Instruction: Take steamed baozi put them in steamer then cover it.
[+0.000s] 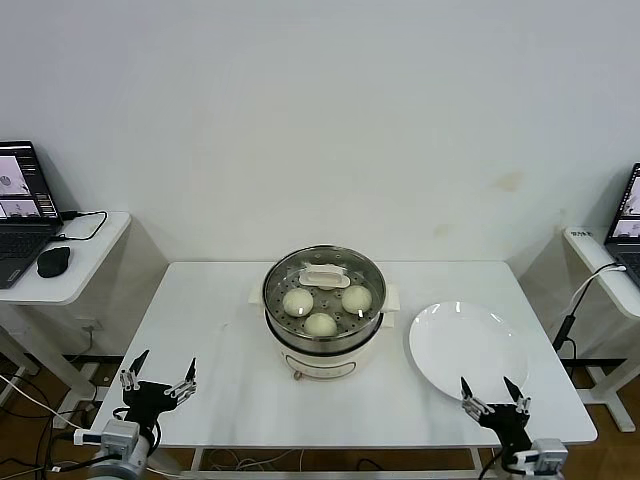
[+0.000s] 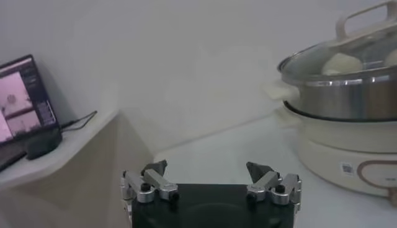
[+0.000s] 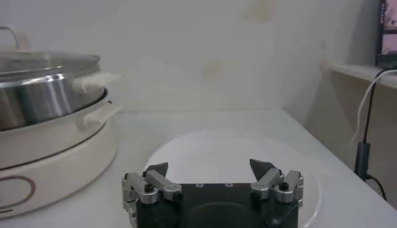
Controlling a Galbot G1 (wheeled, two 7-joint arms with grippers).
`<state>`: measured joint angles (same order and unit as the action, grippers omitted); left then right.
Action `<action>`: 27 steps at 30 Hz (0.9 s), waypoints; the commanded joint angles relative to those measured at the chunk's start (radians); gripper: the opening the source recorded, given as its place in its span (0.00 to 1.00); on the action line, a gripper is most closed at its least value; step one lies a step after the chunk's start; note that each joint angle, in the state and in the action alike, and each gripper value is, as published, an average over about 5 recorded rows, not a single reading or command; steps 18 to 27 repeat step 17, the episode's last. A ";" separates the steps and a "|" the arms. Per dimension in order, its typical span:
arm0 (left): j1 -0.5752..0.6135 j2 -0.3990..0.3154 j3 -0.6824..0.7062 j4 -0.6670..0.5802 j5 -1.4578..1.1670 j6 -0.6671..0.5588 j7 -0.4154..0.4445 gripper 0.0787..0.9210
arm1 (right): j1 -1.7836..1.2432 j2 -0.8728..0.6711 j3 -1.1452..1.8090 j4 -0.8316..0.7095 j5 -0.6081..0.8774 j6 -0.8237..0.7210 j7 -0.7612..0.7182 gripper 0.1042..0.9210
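Note:
The steamer (image 1: 322,335) stands mid-table, steel pot on a cream base. The glass cover (image 1: 345,270) sits on it, cream handle (image 1: 323,277) at its centre. Three baozi (image 1: 297,301) show through the glass on the tray; a fourth is not visible. My left gripper (image 1: 158,375) hangs open and empty at the table's front left. My right gripper (image 1: 493,393) hangs open and empty at the front right, by the white plate (image 1: 468,348). The left wrist view shows the open gripper (image 2: 208,170), the steamer (image 2: 347,118) and cover (image 2: 310,62). The right wrist view shows the open gripper (image 3: 209,168), the steamer (image 3: 49,136) and plate (image 3: 229,155).
The white plate is bare, to the right of the steamer. A side table at the left holds a laptop (image 1: 22,200), a mouse (image 1: 53,261) and a cable. Another side table (image 1: 600,255) with a laptop and hanging cables stands at the right.

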<state>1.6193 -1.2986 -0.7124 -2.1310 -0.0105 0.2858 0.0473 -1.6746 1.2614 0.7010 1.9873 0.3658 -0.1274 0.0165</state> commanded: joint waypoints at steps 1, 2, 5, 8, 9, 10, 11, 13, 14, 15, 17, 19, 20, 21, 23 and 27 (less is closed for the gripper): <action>0.014 0.023 0.000 0.002 -0.041 0.011 -0.007 0.88 | -0.017 0.022 0.004 0.020 -0.044 0.011 0.004 0.88; 0.014 0.024 0.000 -0.001 -0.041 0.011 -0.006 0.88 | -0.019 0.022 0.004 0.020 -0.047 0.011 0.003 0.88; 0.016 0.024 -0.002 -0.009 -0.041 0.011 -0.006 0.88 | -0.029 0.022 0.003 0.023 -0.059 0.011 0.000 0.88; 0.018 0.022 -0.003 -0.019 -0.042 0.011 -0.006 0.88 | -0.039 0.022 0.002 0.029 -0.069 0.010 -0.004 0.88; 0.019 0.021 -0.004 -0.024 -0.042 0.011 -0.006 0.88 | -0.042 0.021 0.002 0.031 -0.071 0.010 -0.005 0.88; 0.021 0.020 -0.005 -0.028 -0.042 0.011 -0.005 0.88 | -0.043 0.019 0.003 0.033 -0.071 0.008 -0.005 0.88; 0.023 0.019 -0.006 -0.033 -0.042 0.011 -0.005 0.88 | -0.044 0.018 0.003 0.035 -0.071 0.007 -0.005 0.88; 0.026 0.016 -0.008 -0.042 -0.042 0.011 -0.005 0.88 | -0.044 0.017 0.004 0.038 -0.071 0.003 -0.006 0.88; 0.028 0.015 -0.009 -0.045 -0.042 0.011 -0.004 0.88 | -0.044 0.017 0.004 0.038 -0.071 0.001 -0.006 0.88; 0.030 0.014 -0.010 -0.047 -0.043 0.011 -0.004 0.88 | -0.044 0.017 0.003 0.038 -0.071 -0.001 -0.005 0.88; 0.031 0.013 -0.011 -0.049 -0.044 0.012 -0.004 0.88 | -0.044 0.017 0.003 0.038 -0.072 -0.002 -0.005 0.88; 0.031 0.013 -0.011 -0.049 -0.044 0.012 -0.004 0.88 | -0.044 0.017 0.003 0.038 -0.072 -0.002 -0.005 0.88; 0.031 0.013 -0.011 -0.049 -0.044 0.012 -0.004 0.88 | -0.044 0.017 0.003 0.038 -0.072 -0.002 -0.005 0.88; 0.031 0.013 -0.011 -0.049 -0.044 0.012 -0.004 0.88 | -0.044 0.017 0.003 0.038 -0.072 -0.002 -0.005 0.88; 0.031 0.013 -0.011 -0.049 -0.044 0.012 -0.004 0.88 | -0.044 0.017 0.003 0.038 -0.072 -0.002 -0.005 0.88; 0.031 0.013 -0.011 -0.049 -0.044 0.012 -0.004 0.88 | -0.044 0.017 0.003 0.038 -0.072 -0.002 -0.005 0.88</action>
